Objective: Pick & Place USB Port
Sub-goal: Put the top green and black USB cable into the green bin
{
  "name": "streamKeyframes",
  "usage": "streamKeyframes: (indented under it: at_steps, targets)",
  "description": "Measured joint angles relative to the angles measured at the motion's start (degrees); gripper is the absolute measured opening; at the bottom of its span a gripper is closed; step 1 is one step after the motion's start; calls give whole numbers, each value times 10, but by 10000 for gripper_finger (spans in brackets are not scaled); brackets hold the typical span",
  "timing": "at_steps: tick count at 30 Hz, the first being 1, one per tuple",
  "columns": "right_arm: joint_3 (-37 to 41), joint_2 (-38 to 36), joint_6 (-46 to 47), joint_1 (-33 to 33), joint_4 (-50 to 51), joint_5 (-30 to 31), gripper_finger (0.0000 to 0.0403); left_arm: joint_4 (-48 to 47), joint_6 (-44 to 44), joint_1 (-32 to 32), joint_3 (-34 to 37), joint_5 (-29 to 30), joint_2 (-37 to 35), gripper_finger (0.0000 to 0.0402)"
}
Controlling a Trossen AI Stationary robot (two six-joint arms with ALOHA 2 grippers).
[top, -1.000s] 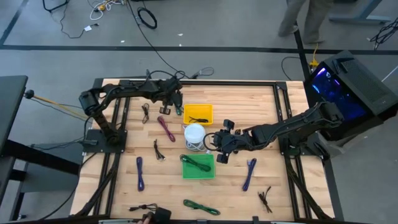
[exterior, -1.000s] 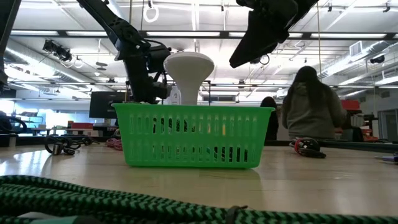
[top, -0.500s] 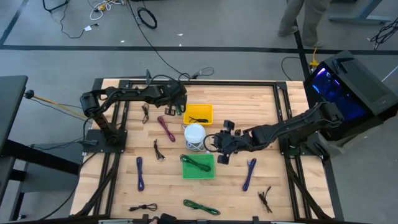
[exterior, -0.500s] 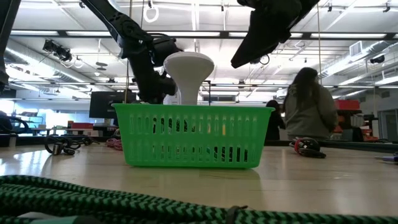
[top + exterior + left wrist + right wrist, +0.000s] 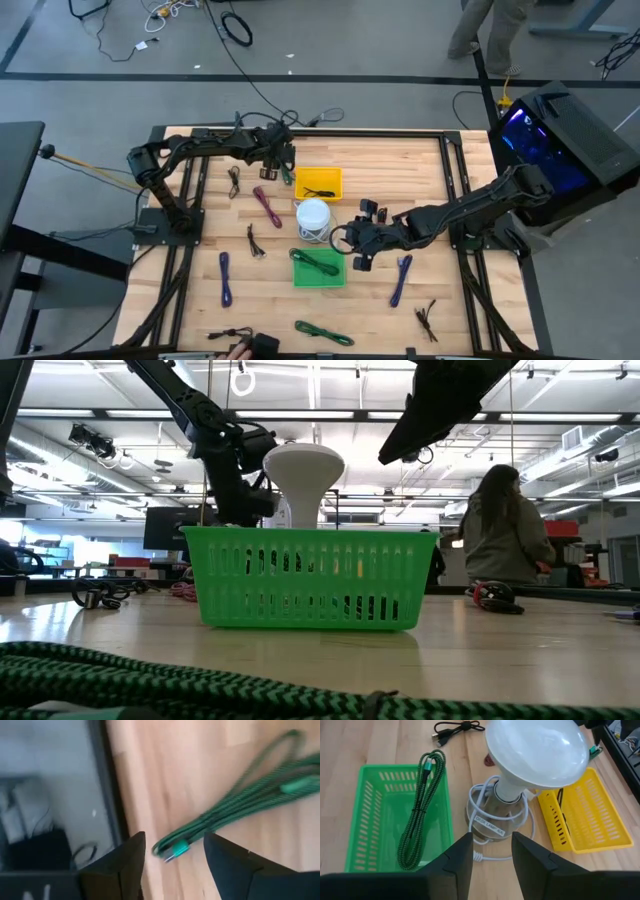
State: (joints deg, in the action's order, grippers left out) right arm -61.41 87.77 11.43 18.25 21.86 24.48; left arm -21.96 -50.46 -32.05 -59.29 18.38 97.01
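Note:
My left gripper (image 5: pixel 175 840) stands open at the far left of the table (image 5: pixel 278 160), just left of the yellow bin (image 5: pixel 318 184). A green braided cable (image 5: pixel 235 805) lies on the wood, and its plug end (image 5: pixel 176 851) sits between the fingers, apart from both. My right gripper (image 5: pixel 491 837) hangs open over the table's middle (image 5: pixel 355 245), beside the white lamp (image 5: pixel 535 750), with nothing between its fingers. A small black piece (image 5: pixel 262 345) lies at the near edge. I cannot tell whether it is the USB port.
A green basket (image 5: pixel 318 268) holds another green cable (image 5: pixel 420 810) next to the lamp. Purple straps (image 5: pixel 224 278) (image 5: pixel 402 278), a maroon strap (image 5: pixel 267 205), dark wire ties (image 5: pixel 428 318) and a green cable (image 5: pixel 322 332) lie scattered. A person's hand (image 5: pixel 236 350) is at the near edge.
My left gripper swung toward the yellow bin, then drew back a little toward the table's far left. My right gripper has drifted slightly toward the near edge. The person in the room behind has moved.

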Motion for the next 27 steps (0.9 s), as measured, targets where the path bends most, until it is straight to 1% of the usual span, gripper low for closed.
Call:
streamKeyframes:
  at_steps: [5,9,12,15,19,23,27]
  targets:
    - [0,0,8,4,2,1,135,-14,-33,-2,0,-41,3,188]
    - [0,0,7,4,1,1,135,-14,-37,-6,0,-47,17,178]
    - [0,0,8,4,1,1,135,-15,-18,-8,-1,-61,37,177]
    - [0,0,11,6,1,1,135,-22,-16,-7,0,-49,58,177]
    - [0,0,3,6,-4,1,135,-18,-12,-7,0,-77,80,177]
    - [0,0,3,6,-4,1,135,-9,-18,-7,-2,-71,93,177]
    - [0,0,1,6,-4,1,135,-7,-31,-9,-2,-94,95,176]
